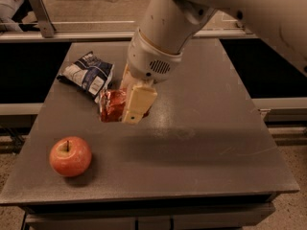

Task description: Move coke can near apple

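We hold the coke can [112, 105] in the gripper [125, 110], jaws pinched narrow on its dented sides, low over the table [206, 143] and just beside the blue-and-white snack bag [87, 75]. The apple [70, 156] sits well apart, near the front-left corner. We judge the grasp done; carrying the can to the apple and releasing it remain.

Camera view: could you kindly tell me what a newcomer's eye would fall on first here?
The big pale arm reaching in from the upper right, its gripper shut on the red coke can left of the table's middle. Next, the apple alone near the front-left corner, apart from the can, and the blue-and-white snack bag just behind the can.
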You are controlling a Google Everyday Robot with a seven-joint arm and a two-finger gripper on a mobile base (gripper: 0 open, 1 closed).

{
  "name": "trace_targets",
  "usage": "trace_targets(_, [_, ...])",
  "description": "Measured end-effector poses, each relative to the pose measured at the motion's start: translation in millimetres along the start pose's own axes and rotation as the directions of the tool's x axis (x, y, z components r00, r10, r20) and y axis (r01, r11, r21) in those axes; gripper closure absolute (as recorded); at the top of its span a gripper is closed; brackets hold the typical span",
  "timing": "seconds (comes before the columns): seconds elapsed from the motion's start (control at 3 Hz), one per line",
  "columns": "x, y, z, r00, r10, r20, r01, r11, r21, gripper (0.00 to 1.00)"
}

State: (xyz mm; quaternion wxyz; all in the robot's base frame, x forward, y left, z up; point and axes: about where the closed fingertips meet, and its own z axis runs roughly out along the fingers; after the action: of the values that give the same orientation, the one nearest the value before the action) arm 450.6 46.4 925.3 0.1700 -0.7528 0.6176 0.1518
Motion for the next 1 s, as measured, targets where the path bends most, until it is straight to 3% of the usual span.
trace_targets(0.33, [-8.6,-0.3,18.1,1.000,-0.026,0.005,0.027,0.9990,-0.037,1.00])
trace_targets(0.67, [4.6,-1.3,40.8,1.000,0.011,0.012,-0.010,0.9976,-0.069,1.00])
trace_targets(1.0, [5.0,-1.2,41.7,1.000,0.011,0.012,-0.010,0.9975,-0.070,1.00])
